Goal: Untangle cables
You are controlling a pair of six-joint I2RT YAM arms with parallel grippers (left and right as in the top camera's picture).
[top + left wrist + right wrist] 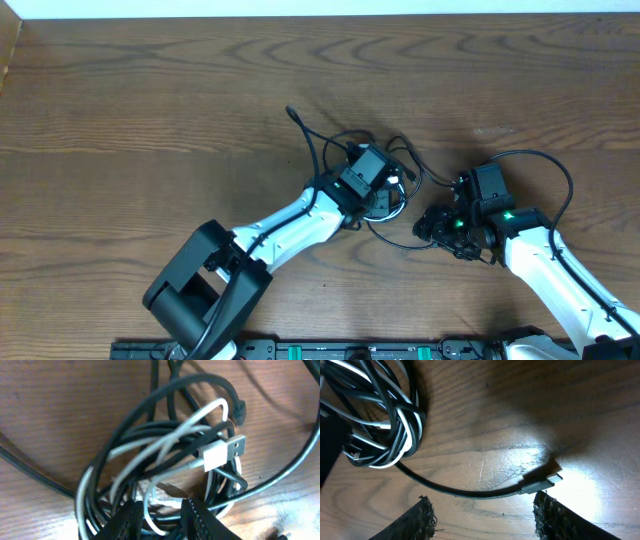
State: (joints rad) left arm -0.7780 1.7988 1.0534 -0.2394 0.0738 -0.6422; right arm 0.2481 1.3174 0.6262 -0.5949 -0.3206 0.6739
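The cables [165, 445] lie in one coiled tangle of black and white cords on the wooden table, with a white USB plug [225, 452] on top. My left gripper [160, 510] sits low over the bundle, jaws apart, a white loop [150, 505] and black strands between its fingers [200, 520]. In the overhead view the left gripper [392, 190] covers the tangle [385, 218]. My right gripper [485, 510] stands open just to the right; a black cord's plug [542, 481] lies in front of its fingers, untouched. The right gripper [435, 225] hovers beside the pile.
One black cord end [292, 113] trails out to the lower right of the pile. A thicker black arm wire [555, 170] arcs over the right arm. Bare wooden tabletop [150, 120] surrounds the tangle.
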